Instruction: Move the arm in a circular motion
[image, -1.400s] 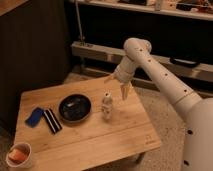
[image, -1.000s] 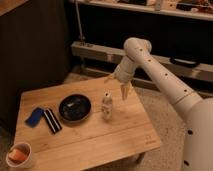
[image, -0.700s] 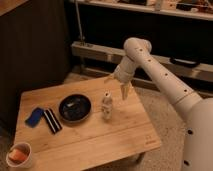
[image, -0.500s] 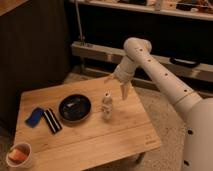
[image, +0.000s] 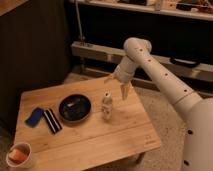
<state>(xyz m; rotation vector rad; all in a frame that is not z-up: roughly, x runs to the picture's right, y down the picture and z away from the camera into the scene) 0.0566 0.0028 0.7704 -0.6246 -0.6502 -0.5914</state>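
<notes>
The large white arm (image: 165, 82) with small dark dots reaches from the lower right up to a rounded joint (image: 136, 48), then bends down to the tan two-fingered gripper (image: 123, 93). The gripper hangs over the far right part of the wooden table (image: 95, 135), pointing down. It is just right of and slightly above a small white bottle (image: 106, 105) standing on the table. The gripper holds nothing that I can see.
On the table are a black round dish (image: 75, 107), a blue sponge (image: 34, 116), a black-and-white striped item (image: 51, 120) and a white cup with orange contents (image: 20, 154) at the front left corner. A dark shelf unit with a metal rail (image: 100, 52) stands behind.
</notes>
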